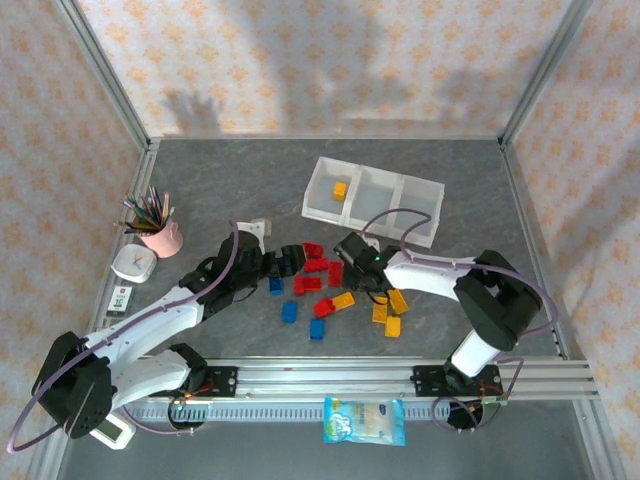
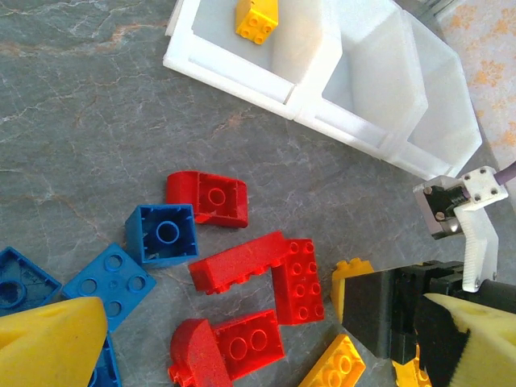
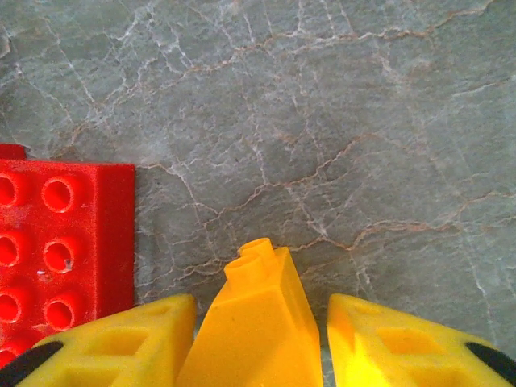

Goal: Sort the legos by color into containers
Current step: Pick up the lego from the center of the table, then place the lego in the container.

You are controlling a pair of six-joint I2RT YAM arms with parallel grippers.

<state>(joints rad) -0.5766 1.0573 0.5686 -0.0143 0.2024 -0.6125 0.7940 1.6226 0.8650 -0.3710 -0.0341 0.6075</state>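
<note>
From above, the white three-compartment tray (image 1: 418, 208) sits toward the far side of the grey table (image 1: 220, 180), with one yellow brick (image 1: 340, 189) in its left compartment. The other legos (image 1: 318, 285) lie loose on the near side of the tray, between the two arms. The red ones are in the middle, the blue bricks (image 1: 289, 311) are toward the left arm, and the orange-yellow ones are toward the right. A pink cup of coloured pencils (image 1: 160, 236) and a small white clock (image 1: 133, 263) stand at the left, well apart from the pile.

The right wrist view gives detail too fine for the overhead picture. The right gripper (image 3: 260, 301) is down at the table, its yellow fingers on either side of an orange-yellow sloped brick (image 3: 254, 339) that lies on the surface. The finger at the left of that view is against the brick and a thin slit shows at the other, so the jaws are apart, not clamped. A red studded plate (image 3: 60, 250) lies near the brick.

In the left wrist view, the left gripper (image 2: 262, 322) hangs over the red and blue pieces with its fingers spread wide, holding nothing. Here one blue brick (image 2: 164, 234) can be seen lying upside down, hollow side up.
</note>
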